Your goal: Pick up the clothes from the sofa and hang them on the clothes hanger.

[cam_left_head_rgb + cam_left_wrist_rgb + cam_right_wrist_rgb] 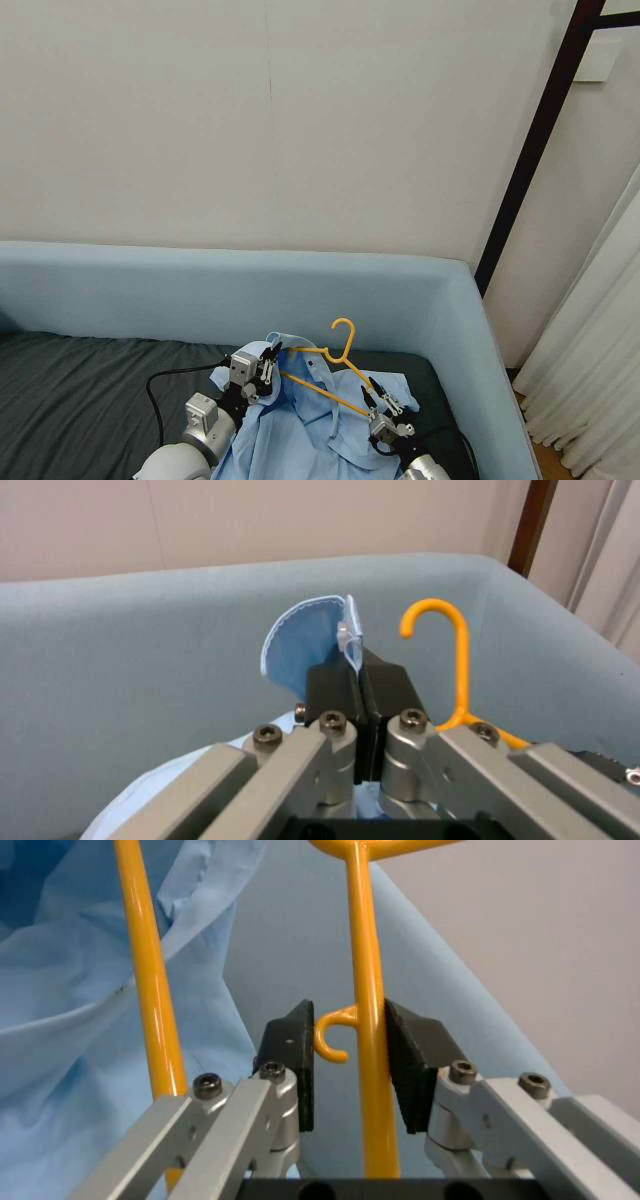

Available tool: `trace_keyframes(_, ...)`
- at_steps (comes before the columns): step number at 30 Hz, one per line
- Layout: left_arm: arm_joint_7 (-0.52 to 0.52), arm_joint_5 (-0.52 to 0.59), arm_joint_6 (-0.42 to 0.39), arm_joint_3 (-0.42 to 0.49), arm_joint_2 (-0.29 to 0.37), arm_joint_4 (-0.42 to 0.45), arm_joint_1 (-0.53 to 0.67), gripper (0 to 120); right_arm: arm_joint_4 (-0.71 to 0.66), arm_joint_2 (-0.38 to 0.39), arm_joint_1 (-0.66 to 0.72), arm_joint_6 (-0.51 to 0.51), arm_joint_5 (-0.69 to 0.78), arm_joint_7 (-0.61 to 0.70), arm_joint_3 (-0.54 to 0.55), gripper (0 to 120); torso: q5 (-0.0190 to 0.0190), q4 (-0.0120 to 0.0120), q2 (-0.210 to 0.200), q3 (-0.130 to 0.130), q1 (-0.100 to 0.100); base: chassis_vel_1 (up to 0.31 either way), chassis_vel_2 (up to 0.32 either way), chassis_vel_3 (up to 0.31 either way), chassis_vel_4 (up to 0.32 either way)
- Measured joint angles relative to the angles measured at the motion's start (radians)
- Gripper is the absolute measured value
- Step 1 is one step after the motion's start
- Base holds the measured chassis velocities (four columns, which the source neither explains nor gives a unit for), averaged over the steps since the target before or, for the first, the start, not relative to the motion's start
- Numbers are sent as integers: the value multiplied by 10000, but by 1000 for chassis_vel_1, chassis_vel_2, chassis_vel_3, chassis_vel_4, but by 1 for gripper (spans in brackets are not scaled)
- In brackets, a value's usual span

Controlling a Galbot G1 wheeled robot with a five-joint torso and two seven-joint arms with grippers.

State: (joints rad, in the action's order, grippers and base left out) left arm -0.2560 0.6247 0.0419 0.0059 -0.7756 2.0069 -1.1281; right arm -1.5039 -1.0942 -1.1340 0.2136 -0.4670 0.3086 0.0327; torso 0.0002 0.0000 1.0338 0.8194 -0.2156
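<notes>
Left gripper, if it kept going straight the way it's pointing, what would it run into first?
Past the blue shirt pinched in its jaws, the left gripper would likely meet the sofa backrest first; the hanger stands off that line. Depth is unclear.

the right gripper (347, 1027) closes on the upright bar of the orange hanger (365, 930), its small side hook sitting between the dark pads (290, 1057). a second orange bar runs alongside against the light blue shirt (60, 1035). behind is the pale blue sofa (440, 960).
</notes>
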Motion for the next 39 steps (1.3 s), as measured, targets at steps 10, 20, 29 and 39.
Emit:
trace_keyframes(10, 207, -690, 258, 117, -64, 58, -113, 0, -114, -182, 528, -228, -132, -45, 480, 22, 0, 1, 0, 0, 0, 0, 0, 0, 0)
trace_keyframes(20, 189, -926, 317, 303, -251, -333, 236, 0, -175, -377, 543, -11, -1025, -251, 715, 22, -1, 0, 0, 0, 0, 0, 0, 0, 0)
trace_keyframes(29, 575, -1379, 398, 354, -247, -198, -75, 0, -45, -398, 555, -12, -1010, -284, 870, 22, 1, 0, 0, 0, 0, 0, 0, 0, 0)
trace_keyframes(39, 992, -2582, 836, 172, -273, -473, -1041, 0, -523, -177, 710, -206, -516, -256, 725, 22, 0, 1, 0, 0, 0, 0, 0, 0, 0)
